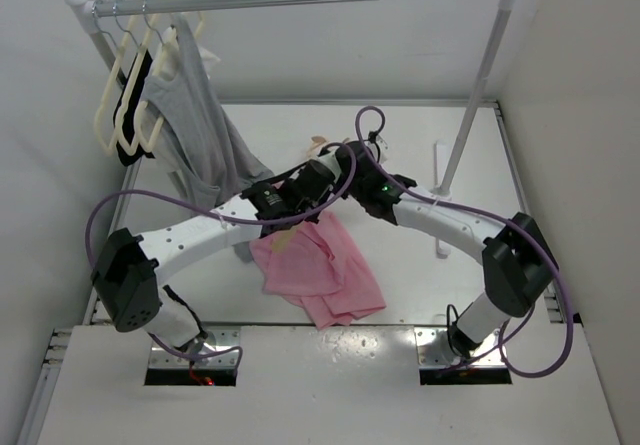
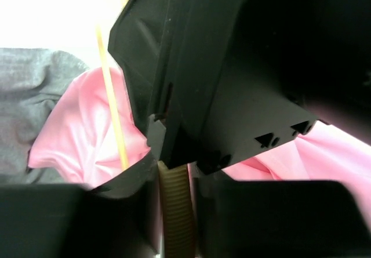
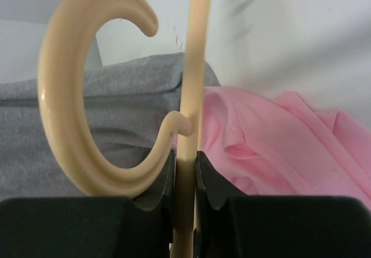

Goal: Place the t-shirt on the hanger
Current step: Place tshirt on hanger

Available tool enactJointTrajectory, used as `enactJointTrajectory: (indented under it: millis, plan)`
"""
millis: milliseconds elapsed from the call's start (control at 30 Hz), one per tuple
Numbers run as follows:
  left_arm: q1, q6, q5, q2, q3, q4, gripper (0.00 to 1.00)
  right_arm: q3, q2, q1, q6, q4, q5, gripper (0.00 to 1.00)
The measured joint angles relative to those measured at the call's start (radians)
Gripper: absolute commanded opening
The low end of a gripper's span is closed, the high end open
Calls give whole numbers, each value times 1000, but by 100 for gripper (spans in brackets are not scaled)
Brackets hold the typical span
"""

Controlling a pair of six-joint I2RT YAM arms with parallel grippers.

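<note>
A: While the t-shirt (image 3: 278,142) lies bunched just beyond the right gripper (image 3: 185,174), that gripper clamps the hanger and the left gripper (image 2: 174,180) is slightly open around it.
B: Opposing pulls could bend its thin frame, or hook the grey garment (image 3: 122,95) alongside.

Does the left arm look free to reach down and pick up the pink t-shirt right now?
Probably not yet. The left fingers are slightly open around the hanger. The t-shirt lies close beneath them with nothing over it, but the arm would have to let go fully first.
</note>
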Motion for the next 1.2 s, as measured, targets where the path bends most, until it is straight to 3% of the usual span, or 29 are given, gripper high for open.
enactJointTrajectory:
  millis: [67,100,233,267,467,600,667,767,867,900,1033,1200]
  plan:
    - [-1,9,9,0,0,-7,52,-16,-6,0,-2,17,-8,0]
    - [-2,20,13,0,0,-12,67,-27,-12,-2,-5,19,-12,0]
    - [-15,86,37,5,-2,-60,98,-79,-34,-13,-18,23,-30,0]
    - [-20,100,47,8,-2,-69,100,-96,-39,-19,-22,25,-33,0]
    - [-37,126,117,19,33,-163,100,-187,-79,-37,-36,88,-78,0]
    - [-43,171,201,10,93,-208,98,-211,-136,-62,-152,149,-110,0]
    - [-32,191,260,-19,103,-200,91,-211,-164,-81,-232,157,-138,0]
    - [23,224,354,-138,121,-142,64,-241,-208,-111,-383,107,-193,0]
    - [109,230,388,-240,128,-104,63,-314,-266,-142,-521,3,-235,0]
    - [136,229,398,-266,130,-94,67,-337,-282,-148,-549,-22,-245,0]
    - [159,217,449,-285,130,-72,70,-379,-319,-169,-631,-21,-299,0]
    - [184,244,435,-189,86,-67,56,-389,-339,-177,-709,-30,-368,0]
